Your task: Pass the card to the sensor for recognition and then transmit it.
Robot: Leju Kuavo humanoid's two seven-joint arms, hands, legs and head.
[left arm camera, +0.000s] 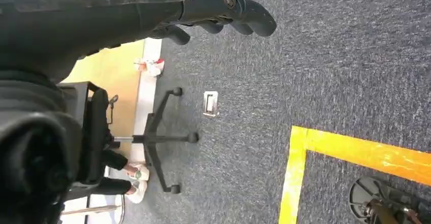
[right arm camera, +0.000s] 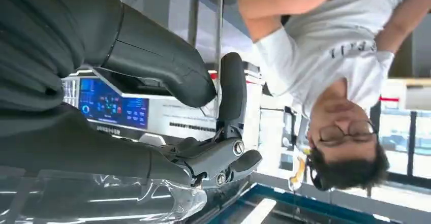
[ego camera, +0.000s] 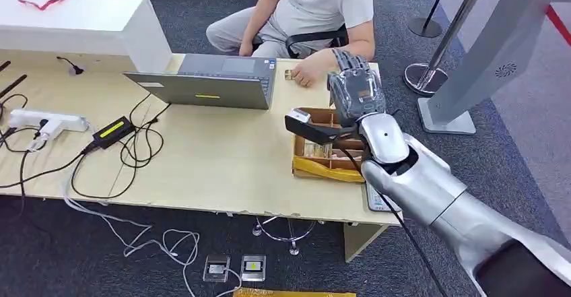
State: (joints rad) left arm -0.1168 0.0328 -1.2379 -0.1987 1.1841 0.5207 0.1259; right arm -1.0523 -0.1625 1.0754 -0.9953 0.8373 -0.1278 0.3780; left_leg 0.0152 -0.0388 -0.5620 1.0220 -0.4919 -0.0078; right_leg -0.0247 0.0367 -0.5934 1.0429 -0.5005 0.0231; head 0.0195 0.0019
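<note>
The cardboard box (ego camera: 323, 154) sits on the wooden table (ego camera: 215, 155) near its right end, divided into compartments. Small items lie in the compartments; they are too small to identify. A yellow sheet lies along the box's near edge. The card cannot be located with certainty in any view.

The right hand (ego camera: 355, 91) is raised above the far end of the box, back of the hand toward the camera, fingers pointing away toward the seated person (ego camera: 316, 14). The head view does not show what, if anything, lies in the palm.

The right wrist view shows the right hand's thumb and fingers (right arm camera: 231, 102) apart, one finger extended, the others partly curled. No object is visible between them. The person and a blue display screen (right arm camera: 112, 104) appear behind.

The left wrist view shows the left hand (left arm camera: 213, 10) hanging over grey carpet, fingers loosely curled, holding nothing. An office chair base (left arm camera: 160, 137) and yellow floor tape (left arm camera: 356, 153) lie beyond.

The head view also shows a laptop (ego camera: 215, 81) and a power strip (ego camera: 44, 120) on the table.
</note>
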